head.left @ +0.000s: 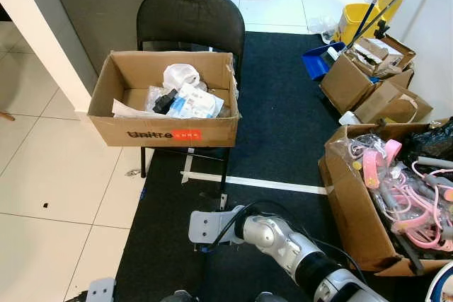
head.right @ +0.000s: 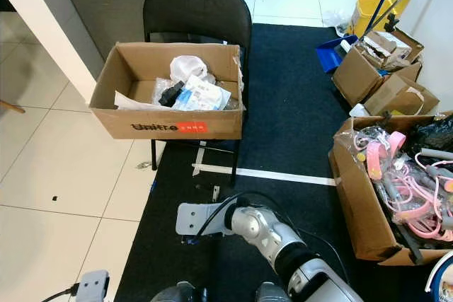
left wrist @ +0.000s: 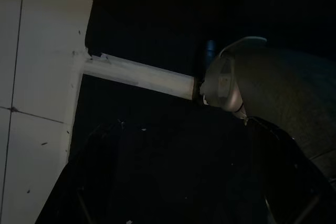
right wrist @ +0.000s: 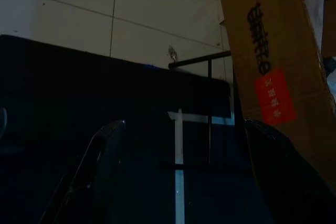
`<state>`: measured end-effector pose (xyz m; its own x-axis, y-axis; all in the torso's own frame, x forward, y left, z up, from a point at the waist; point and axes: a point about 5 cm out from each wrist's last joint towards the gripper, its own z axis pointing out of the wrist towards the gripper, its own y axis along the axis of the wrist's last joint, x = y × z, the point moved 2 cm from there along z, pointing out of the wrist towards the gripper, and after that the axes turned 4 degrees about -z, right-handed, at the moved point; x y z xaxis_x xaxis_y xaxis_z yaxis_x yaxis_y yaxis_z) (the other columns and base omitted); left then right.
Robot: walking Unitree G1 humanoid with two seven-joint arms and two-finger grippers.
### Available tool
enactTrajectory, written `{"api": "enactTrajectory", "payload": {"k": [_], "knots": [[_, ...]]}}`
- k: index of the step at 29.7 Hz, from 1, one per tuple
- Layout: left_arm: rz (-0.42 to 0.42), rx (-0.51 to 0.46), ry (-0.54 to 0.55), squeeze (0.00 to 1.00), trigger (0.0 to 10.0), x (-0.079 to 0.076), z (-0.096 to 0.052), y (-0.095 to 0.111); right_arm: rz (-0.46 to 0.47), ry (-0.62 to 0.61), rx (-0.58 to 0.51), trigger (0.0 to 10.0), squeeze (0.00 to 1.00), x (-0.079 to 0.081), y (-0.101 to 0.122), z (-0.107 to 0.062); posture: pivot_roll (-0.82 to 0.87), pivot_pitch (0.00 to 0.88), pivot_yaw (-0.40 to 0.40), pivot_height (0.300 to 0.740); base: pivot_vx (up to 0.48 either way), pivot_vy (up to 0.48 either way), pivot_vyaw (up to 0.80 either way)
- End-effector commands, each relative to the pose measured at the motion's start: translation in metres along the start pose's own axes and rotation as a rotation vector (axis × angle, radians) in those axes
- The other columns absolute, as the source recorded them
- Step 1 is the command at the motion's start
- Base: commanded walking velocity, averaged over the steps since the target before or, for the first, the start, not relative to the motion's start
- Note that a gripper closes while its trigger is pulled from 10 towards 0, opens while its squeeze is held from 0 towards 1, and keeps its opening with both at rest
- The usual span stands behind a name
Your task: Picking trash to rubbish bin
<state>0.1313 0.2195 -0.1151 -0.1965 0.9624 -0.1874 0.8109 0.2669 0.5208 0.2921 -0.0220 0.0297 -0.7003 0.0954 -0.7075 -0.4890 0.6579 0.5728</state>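
A brown cardboard box (head.left: 166, 132) marked Unitree rests on a black folding chair (head.left: 191, 15). Inside it lie a white plastic bag (head.left: 180, 74), a blue-white packet (head.left: 192, 102) and a small black item (head.left: 165, 100). A small scrap (head.left: 132, 172) lies on the tiles by the chair's left front leg. My right arm (head.left: 283, 242) reaches low across the black carpet, its wrist below the chair. In the right wrist view my right gripper (right wrist: 186, 124) is open and empty, facing the chair legs and the box (right wrist: 273, 66). My left gripper (left wrist: 181, 124) hangs open over the carpet's edge.
At the right stands an open box of pink cables (head.left: 403, 189). Further boxes (head.left: 368, 76), a blue dustpan (head.left: 316, 60) and a yellow mop bucket (head.left: 357, 19) crowd the back right. A white tape line (head.left: 269, 184) crosses the black carpet (head.left: 283, 125). Pale tiles (head.left: 56, 175) lie to the left.
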Motion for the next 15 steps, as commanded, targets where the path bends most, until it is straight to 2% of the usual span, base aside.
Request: {"api": "enactTrajectory", "payload": {"k": [1, 4, 15], "knots": [[0.002, 0.036, 0.018, 0.00, 10.0, 0.008, -0.004, -0.010, -0.011, 0.012, -0.008, 10.0, 0.00, 0.003, 0.005, 0.003, -0.02, 0.191, 0.080, 0.740, 0.000, 0.000, 0.00], [0.004, 0.034, 0.018, 0.00, 10.0, 0.010, -0.005, -0.009, -0.031, 0.014, -0.016, 10.0, 0.00, 0.002, 0.010, 0.004, -0.02, 0.190, 0.078, 0.740, 0.000, 0.000, 0.00], [0.009, 0.047, 0.021, 0.00, 10.0, 0.014, -0.009, -0.017, -0.020, 0.018, -0.027, 10.0, 0.00, 0.008, 0.015, 0.004, 0.00, 0.216, 0.085, 0.740, 0.000, 0.000, 0.00]]}}
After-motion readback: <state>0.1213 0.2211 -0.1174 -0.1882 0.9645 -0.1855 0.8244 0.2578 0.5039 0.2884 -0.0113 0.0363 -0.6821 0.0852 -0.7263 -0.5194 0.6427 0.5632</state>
